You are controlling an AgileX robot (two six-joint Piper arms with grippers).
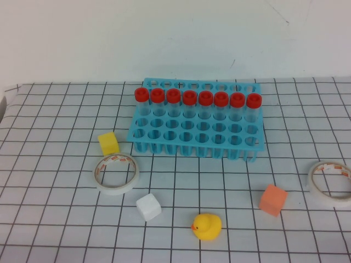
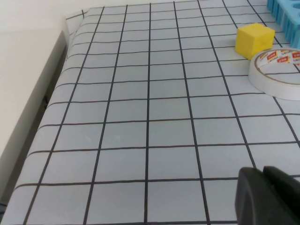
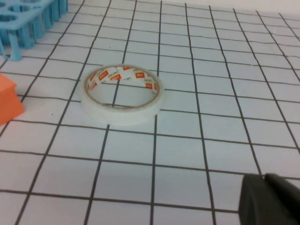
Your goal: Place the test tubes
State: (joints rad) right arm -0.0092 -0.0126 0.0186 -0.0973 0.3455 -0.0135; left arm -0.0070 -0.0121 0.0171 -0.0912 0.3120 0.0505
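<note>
Closed and empty, my left gripper (image 2: 264, 177) is hanging low over the checked mat (image 2: 140, 131). It is sitting well apart from the yellow block (image 2: 254, 40) and the tape roll (image 2: 269, 82) beside that block. A corner of the blue rack (image 2: 287, 16) is showing just beyond them.

I am holding my right gripper (image 3: 265, 183) shut too, gripping nothing, near the second tape roll (image 3: 117, 112). That roll is lying flat with the orange block (image 3: 7, 101) beside it.

In the high view the rack is standing at upper centre, and eight red-capped test tubes (image 1: 205, 99) are standing upright in one row near its far edge. The yellow block and tape roll are lying left of centre. A white block (image 1: 148, 207) and a yellow duck (image 1: 207, 226) are sitting at lower centre, the orange block at lower right, and the second roll at the right edge.
</note>
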